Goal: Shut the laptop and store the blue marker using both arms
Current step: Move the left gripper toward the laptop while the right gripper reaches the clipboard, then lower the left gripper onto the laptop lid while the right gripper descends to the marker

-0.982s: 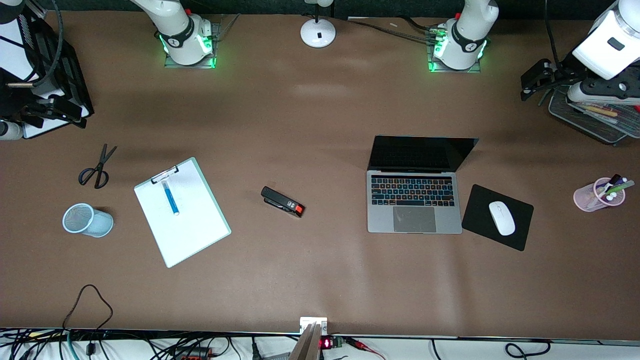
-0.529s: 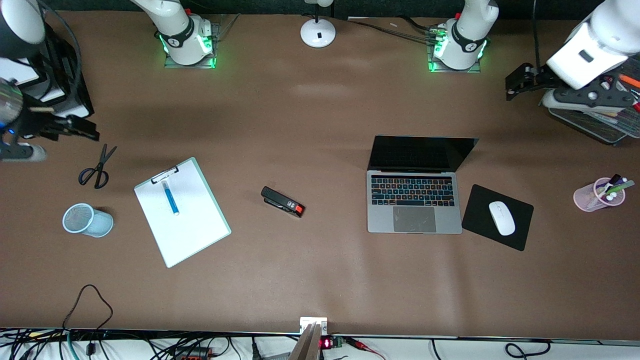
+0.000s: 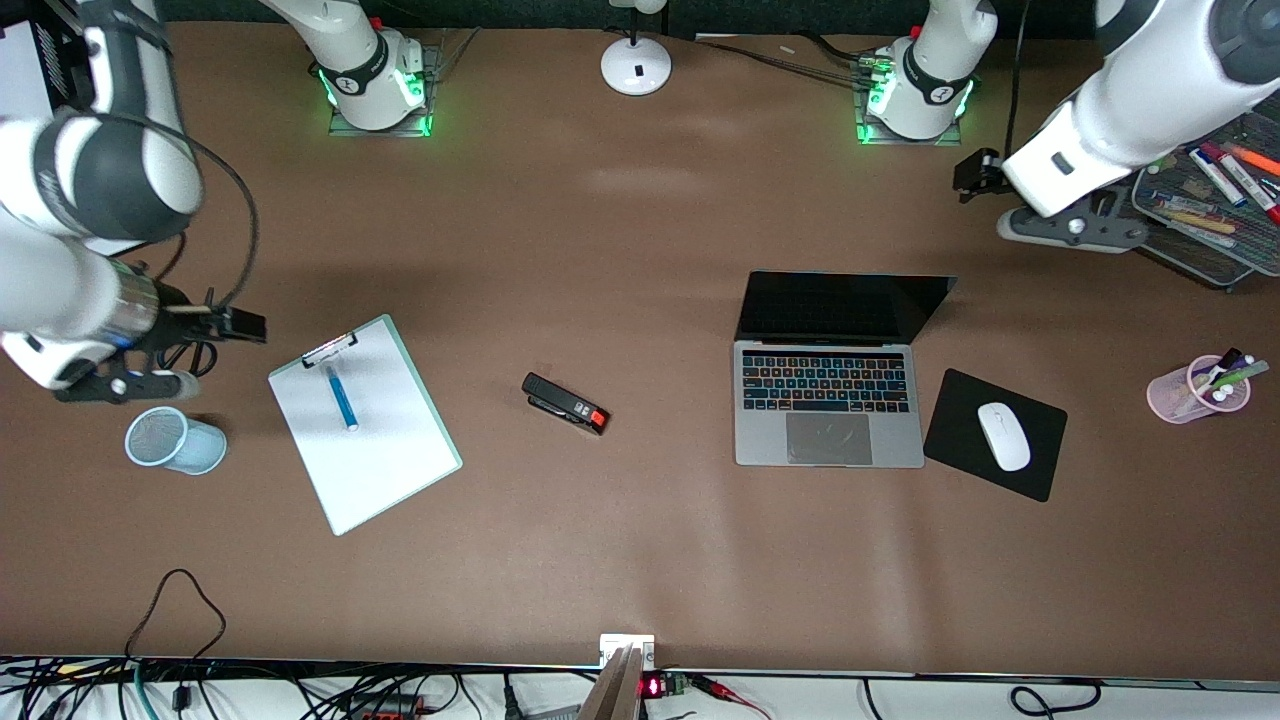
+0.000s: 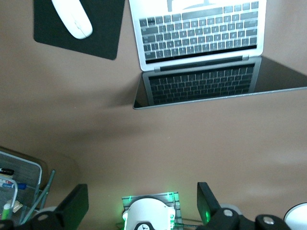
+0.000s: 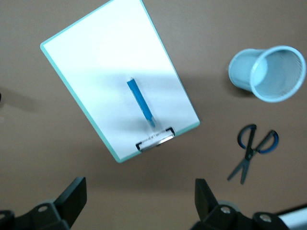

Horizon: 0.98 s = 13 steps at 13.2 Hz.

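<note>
Nothing of the task looks done yet. The laptop stands open on the tabletop toward the left arm's end, its screen upright and its keys showing, with a mouse on a black mat just beside it. The blue marker lies flat on the clipboard, just below the clip, toward the right arm's end. Both steps are left: the lid must come down, and the marker must be lifted and stored, probably in one of the cups, though the pictures do not settle which. The right end effector hangs in the air over the scissors, beside the clipboard; its fingers stand wide apart and hold nothing. The left end effector is up over bare tabletop between its own base and the laptop's screen, likewise spread open and empty. By count there are two arms, one laptop, one blue marker, one clipboard, one stapler, one pair of scissors, one mouse on one mat, one mesh tray of markers, and two cups: a pale blue mesh cup standing upright nearer the front camera than the scissors, and a pink cup with several pens toward the left arm's end.
</note>
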Tool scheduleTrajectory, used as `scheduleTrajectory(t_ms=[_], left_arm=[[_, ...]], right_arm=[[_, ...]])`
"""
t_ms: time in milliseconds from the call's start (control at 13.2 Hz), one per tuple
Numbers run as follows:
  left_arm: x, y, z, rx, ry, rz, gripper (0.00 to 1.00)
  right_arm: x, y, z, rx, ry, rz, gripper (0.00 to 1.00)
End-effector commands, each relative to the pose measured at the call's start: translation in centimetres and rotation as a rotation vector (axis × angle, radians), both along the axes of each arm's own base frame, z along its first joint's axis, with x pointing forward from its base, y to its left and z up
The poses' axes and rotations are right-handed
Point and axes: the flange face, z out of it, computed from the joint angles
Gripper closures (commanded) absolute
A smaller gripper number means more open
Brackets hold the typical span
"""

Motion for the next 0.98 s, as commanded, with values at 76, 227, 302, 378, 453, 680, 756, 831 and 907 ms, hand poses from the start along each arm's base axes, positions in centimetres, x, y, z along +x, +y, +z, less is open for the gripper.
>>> scheduleTrajectory(t_ms=[76, 227, 302, 378, 453, 680, 756, 831, 907], left_arm=[[-1.5, -2.0, -4.5, 0.003, 0.026, 0.033, 0.0], [-2.4, -4.1, -6.8, 0.036, 0.019, 0.079, 0.0], [-2.9, -5.1, -8.2, 0.053, 0.01, 0.109, 0.0], [-3.5, -6.3, -9.5, 0.065, 0.002, 0.123, 0.0], [-3.8, -6.7, -10.6, 0.07, -0.004, 0.134, 0.0], [-4.0, -7.7, -13.7, 0.07, 0.006, 0.133, 0.0], [-3.7, -7.8, -14.3, 0.068, 0.003, 0.145, 0.0], [-3.5, -8.2, -15.2, 0.063, 0.003, 0.146, 0.0], [-3.2, -8.5, -15.9, 0.054, 0.0, 0.143, 0.0]], right_arm=[[2.3, 0.9, -5.1, -0.003, -0.002, 0.139, 0.0], [2.8, 1.1, -7.6, -0.003, 0.001, 0.158, 0.0], [3.1, 1.2, -8.9, -0.002, -0.001, 0.177, 0.0], [3.5, 1.3, -10.6, -0.002, -0.002, 0.204, 0.0], [3.7, 1.6, -12.1, -0.003, 0.001, 0.217, 0.0], [3.8, 1.5, -15.1, 0.007, 0.023, 0.261, 0.0], [4.0, 1.5, -16.0, 0.006, 0.013, 0.269, 0.0], [4.0, 1.6, -16.8, 0.005, 0.009, 0.276, 0.0], [4.2, 1.5, -17.5, 0.008, -0.001, 0.311, 0.0]])
